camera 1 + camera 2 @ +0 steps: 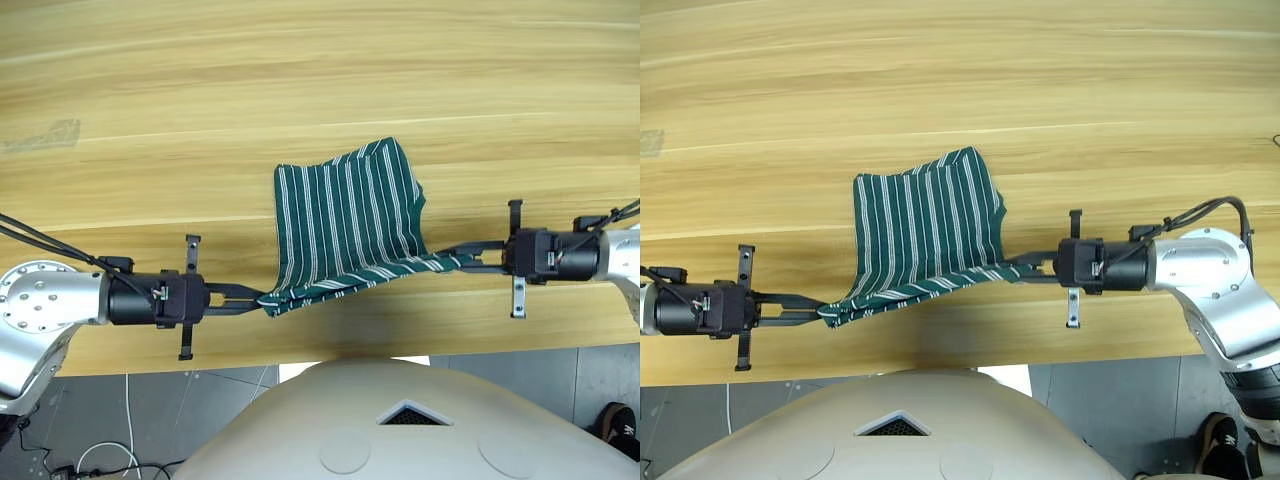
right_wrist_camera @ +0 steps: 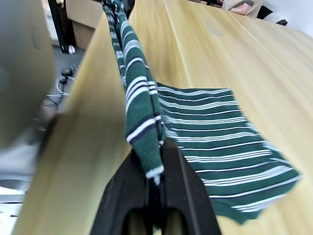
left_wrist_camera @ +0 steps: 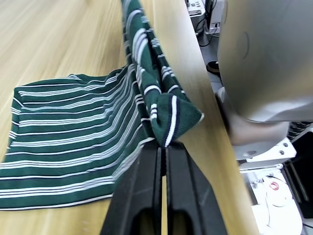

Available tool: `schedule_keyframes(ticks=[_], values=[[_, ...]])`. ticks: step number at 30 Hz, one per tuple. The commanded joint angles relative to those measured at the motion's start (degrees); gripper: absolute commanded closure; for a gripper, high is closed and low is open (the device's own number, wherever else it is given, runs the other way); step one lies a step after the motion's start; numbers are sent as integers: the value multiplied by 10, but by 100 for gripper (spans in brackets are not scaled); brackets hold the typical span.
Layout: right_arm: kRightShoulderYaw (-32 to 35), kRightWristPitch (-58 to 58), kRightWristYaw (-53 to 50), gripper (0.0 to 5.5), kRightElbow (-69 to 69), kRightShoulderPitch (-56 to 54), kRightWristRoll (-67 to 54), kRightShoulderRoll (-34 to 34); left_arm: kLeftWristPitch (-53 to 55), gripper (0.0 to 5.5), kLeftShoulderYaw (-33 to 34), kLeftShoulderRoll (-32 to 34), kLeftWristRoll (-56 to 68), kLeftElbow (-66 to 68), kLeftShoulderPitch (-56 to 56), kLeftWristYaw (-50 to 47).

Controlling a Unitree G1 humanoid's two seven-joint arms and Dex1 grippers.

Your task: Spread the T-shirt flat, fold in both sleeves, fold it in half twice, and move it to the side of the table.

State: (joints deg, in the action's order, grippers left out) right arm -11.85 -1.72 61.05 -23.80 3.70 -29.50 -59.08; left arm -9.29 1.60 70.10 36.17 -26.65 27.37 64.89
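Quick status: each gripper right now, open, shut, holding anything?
Left gripper: shut on the T-shirt, at one end of its near edge.
Right gripper: shut on the T-shirt, at the other end of that edge.

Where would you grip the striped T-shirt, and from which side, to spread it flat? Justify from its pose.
Grip the T-shirt at the two end corners of its near edge, each from its outer side. That edge is lifted and taut while the far part lies on the table, so outward pulls should flatten it. The left pincer and right pincer grip exactly there.
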Motion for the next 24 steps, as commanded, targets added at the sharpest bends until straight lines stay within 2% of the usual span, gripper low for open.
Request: schedule_keyframes(ticks=[1, 5, 9, 23, 24], values=[[-18, 9, 12, 550, 86, -100, 56, 62, 32, 549, -35, -60, -52, 70, -127, -3], [-52, -10, 26, 550, 216, -204, 112, 150, 22, 549, -101, -147, -162, 185, -261, -15], [-59, -71, 23, 550, 371, -271, 169, 220, -14, 549, -116, -216, -222, 315, -340, -31], [-35, -189, -9, 550, 651, -379, 241, 345, -63, 549, -94, -293, -244, 433, -391, -35], [-31, -195, -11, 524, 663, -381, 244, 348, -64, 550, -92, -295, -247, 440, -393, -36]])
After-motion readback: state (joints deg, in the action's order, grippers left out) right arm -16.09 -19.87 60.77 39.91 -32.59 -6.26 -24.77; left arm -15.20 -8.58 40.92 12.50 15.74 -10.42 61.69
